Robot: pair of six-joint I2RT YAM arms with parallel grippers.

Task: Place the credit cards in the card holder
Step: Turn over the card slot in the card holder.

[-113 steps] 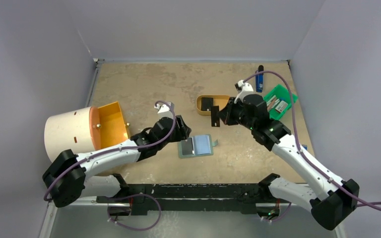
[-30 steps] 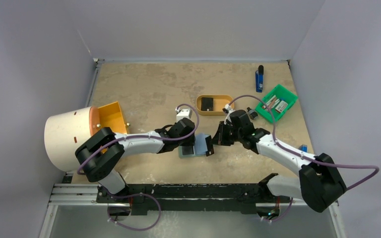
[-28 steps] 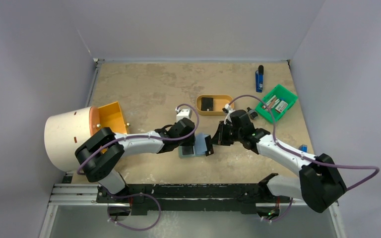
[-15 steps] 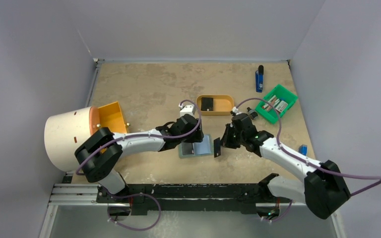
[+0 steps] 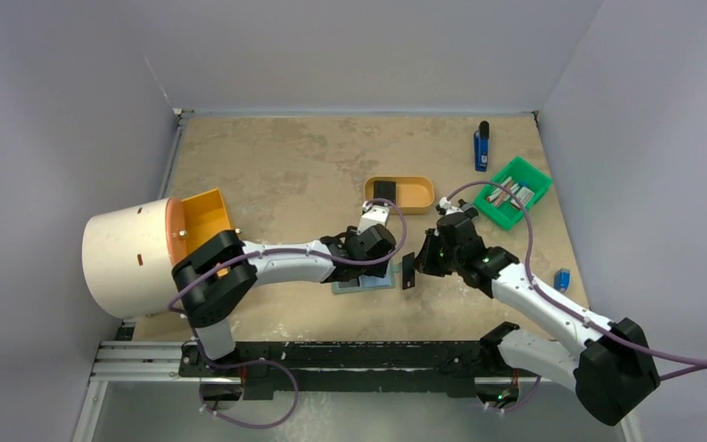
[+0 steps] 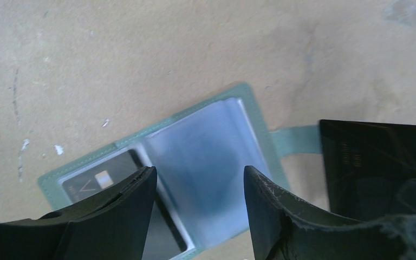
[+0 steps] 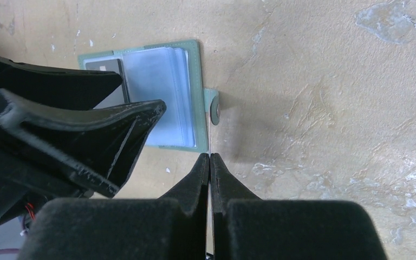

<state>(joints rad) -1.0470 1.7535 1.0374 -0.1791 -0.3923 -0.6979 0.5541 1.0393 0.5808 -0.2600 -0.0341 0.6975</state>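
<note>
Top view: card holder [image 5: 379, 284] open on worktop [image 5: 285, 166], near centre. Left jaws spread wide right over it, gripping nothing, probably to pin it flat. Right jaws pinched on black card [image 5: 409, 272], held on edge just beside holder's right side for slotting. Tan tray [image 5: 423, 204] behind, green bin [image 5: 536, 177] far right, cream drum [image 5: 129, 253] left. Left wrist: clear sleeves exposed, one card [image 6: 100, 181] already pocketed, snap tab [image 6: 298, 140] pointing at held card. Right wrist: card edge-on near the tab. Scuffed mottled beige surface, plain grey walls.
</note>
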